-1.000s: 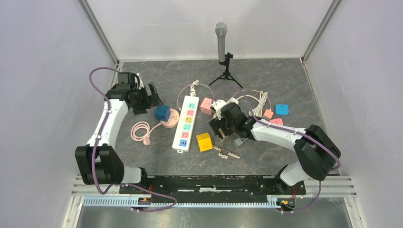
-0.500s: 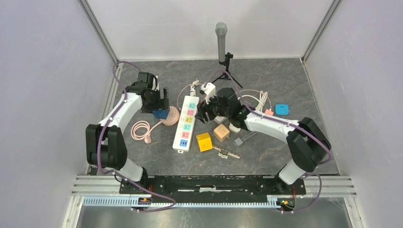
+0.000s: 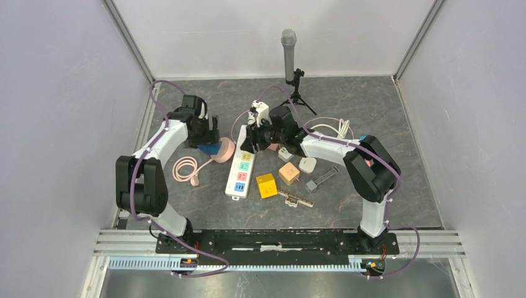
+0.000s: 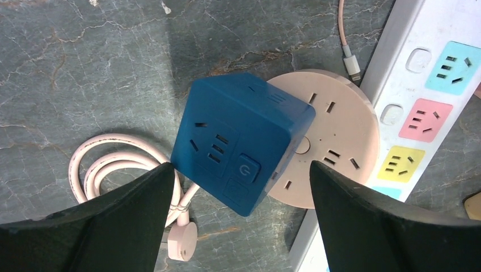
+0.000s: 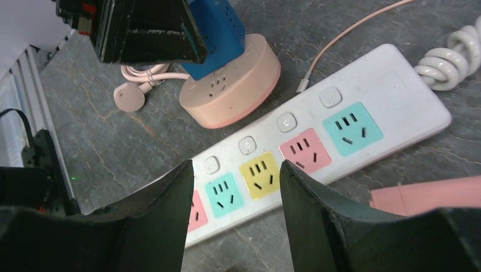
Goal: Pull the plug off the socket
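A blue cube plug (image 4: pixel 241 147) sits tilted on the round pink socket (image 4: pixel 334 141), which lies beside the white power strip (image 4: pixel 420 113). My left gripper (image 4: pixel 241 170) is open, one finger on each side of the blue cube, not touching it. In the top view the left gripper (image 3: pixel 208 133) hangs over the blue cube (image 3: pixel 211 148) and the pink socket (image 3: pixel 226 151). My right gripper (image 5: pixel 235 167) is open and empty just above the power strip (image 5: pixel 317 130). It faces the pink socket (image 5: pixel 238 85) and the blue cube (image 5: pixel 218 31).
The pink socket's coiled cable (image 3: pixel 184 170) lies at the left. A yellow cube (image 3: pixel 267 185), a tan cube (image 3: pixel 288 173), a white adapter (image 3: pixel 307 164) and a ruler (image 3: pixel 299 198) lie right of the strip (image 3: pixel 242 167). A microphone on a tripod (image 3: pixel 289 56) stands at the back.
My left gripper came right and down over the blue cube. My right gripper moved back and left from beside the yellow cube to above the power strip, uncovering the tan cube.
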`<action>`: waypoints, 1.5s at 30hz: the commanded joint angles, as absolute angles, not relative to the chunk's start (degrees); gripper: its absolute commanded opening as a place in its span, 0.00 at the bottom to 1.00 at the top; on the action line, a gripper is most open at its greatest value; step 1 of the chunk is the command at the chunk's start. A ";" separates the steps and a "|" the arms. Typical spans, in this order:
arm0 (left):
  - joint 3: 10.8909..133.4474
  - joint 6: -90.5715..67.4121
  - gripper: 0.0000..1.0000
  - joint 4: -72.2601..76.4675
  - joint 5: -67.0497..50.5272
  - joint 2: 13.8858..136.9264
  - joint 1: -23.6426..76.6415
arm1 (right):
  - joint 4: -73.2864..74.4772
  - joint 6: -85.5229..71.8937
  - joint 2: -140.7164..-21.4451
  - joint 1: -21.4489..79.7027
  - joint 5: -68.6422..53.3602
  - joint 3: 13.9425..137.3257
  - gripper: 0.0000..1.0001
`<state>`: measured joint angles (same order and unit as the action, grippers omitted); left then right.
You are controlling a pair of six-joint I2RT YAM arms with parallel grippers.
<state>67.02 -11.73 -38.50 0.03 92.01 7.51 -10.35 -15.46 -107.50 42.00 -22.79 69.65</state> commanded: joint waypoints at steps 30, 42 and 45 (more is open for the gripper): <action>73.61 -16.68 0.94 -43.22 0.75 97.94 7.73 | -19.07 -36.86 -126.69 44.21 -25.25 82.88 0.19; 74.33 -17.75 0.66 -45.60 1.67 98.06 7.73 | -34.34 -42.40 -131.29 44.22 -29.60 84.17 0.20; 74.99 -17.75 0.65 -46.21 1.76 98.46 7.73 | -34.84 -43.64 -132.21 44.21 -29.48 84.33 0.20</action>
<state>72.23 -16.01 -44.64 1.26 98.80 7.75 -28.34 -40.82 -130.91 43.88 -27.99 81.89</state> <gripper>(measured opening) 0.720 0.199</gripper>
